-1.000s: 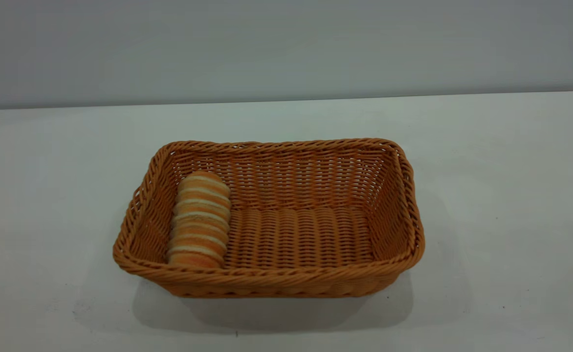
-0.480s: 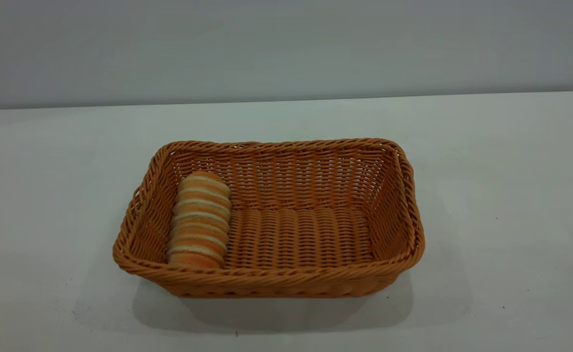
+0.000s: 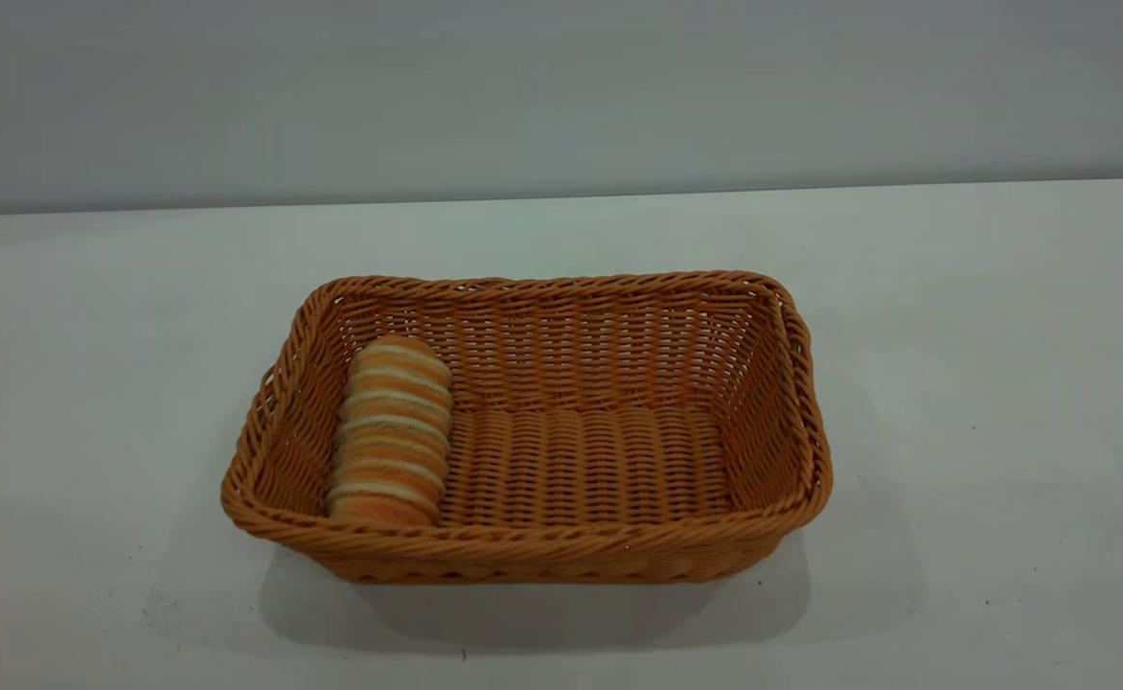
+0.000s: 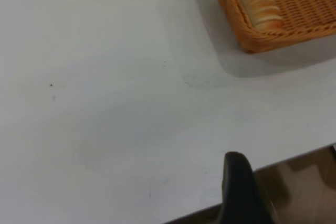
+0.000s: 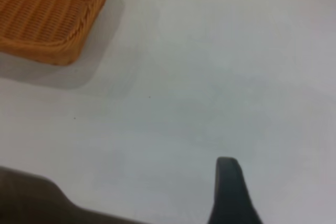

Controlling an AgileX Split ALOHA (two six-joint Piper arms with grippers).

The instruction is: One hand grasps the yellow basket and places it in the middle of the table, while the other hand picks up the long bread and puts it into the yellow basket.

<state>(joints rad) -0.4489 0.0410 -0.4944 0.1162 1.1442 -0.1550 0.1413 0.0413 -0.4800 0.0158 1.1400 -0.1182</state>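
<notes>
The yellow basket (image 3: 523, 551) stands in the middle of the white table (image 3: 983, 335). The long bread (image 3: 391, 431) lies inside it along its left end wall, striped orange and cream. Neither arm shows in the exterior view. In the left wrist view the basket (image 4: 252, 38) with the bread (image 4: 257, 3) lies far from my left gripper (image 4: 239, 184), which hangs over the table's edge. In the right wrist view a corner of the basket (image 5: 52, 45) lies far from my right gripper (image 5: 228, 184). Only a dark part of each gripper shows, and nothing is in either.
The table's edge runs close to the left gripper, with brown floor (image 4: 299, 187) beyond it. A dark area (image 5: 31, 198) lies beyond the table's edge in the right wrist view. A grey wall (image 3: 561, 96) stands behind the table.
</notes>
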